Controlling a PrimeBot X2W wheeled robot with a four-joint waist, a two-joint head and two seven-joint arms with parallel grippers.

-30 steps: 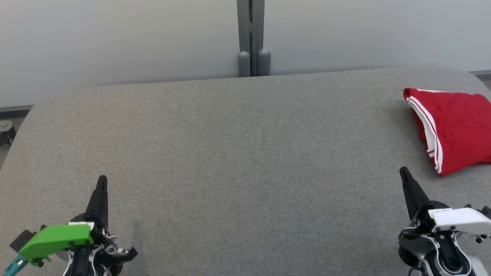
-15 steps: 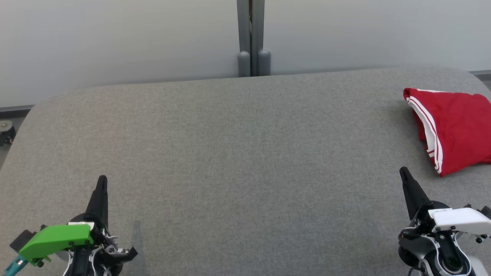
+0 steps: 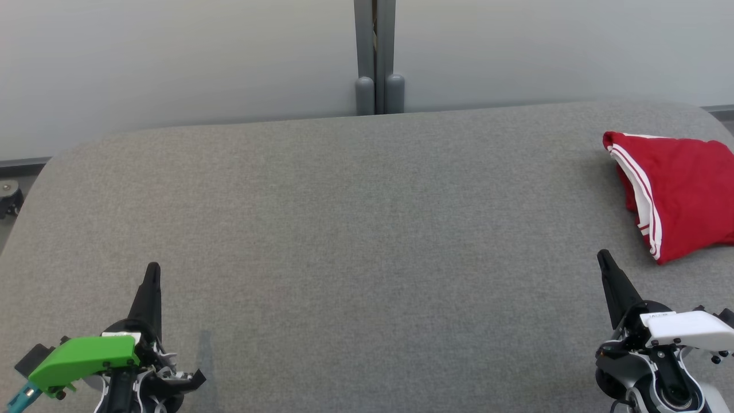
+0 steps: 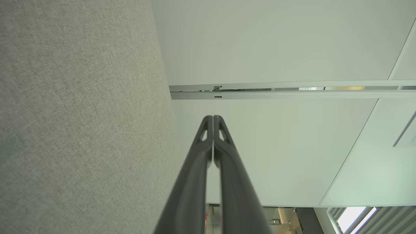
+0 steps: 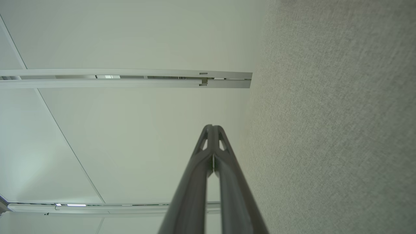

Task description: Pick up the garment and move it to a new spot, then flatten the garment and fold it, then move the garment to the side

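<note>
Red garment (image 3: 679, 195), seemingly folded, on woven grey surface (image 3: 367, 229); left claw (image 3: 152, 267), right claw (image 3: 601, 254) pressed together.

Head camera looks down on the grey table (image 3: 367, 229); both wrist cameras skim it, facing the wall (image 4: 276, 42).

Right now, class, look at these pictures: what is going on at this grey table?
Nothing is being handled. The red garment lies in a loosely folded bundle at the far right of the grey table. The left gripper and right gripper are at the near edge, both shut and empty, apart from the garment.
</note>
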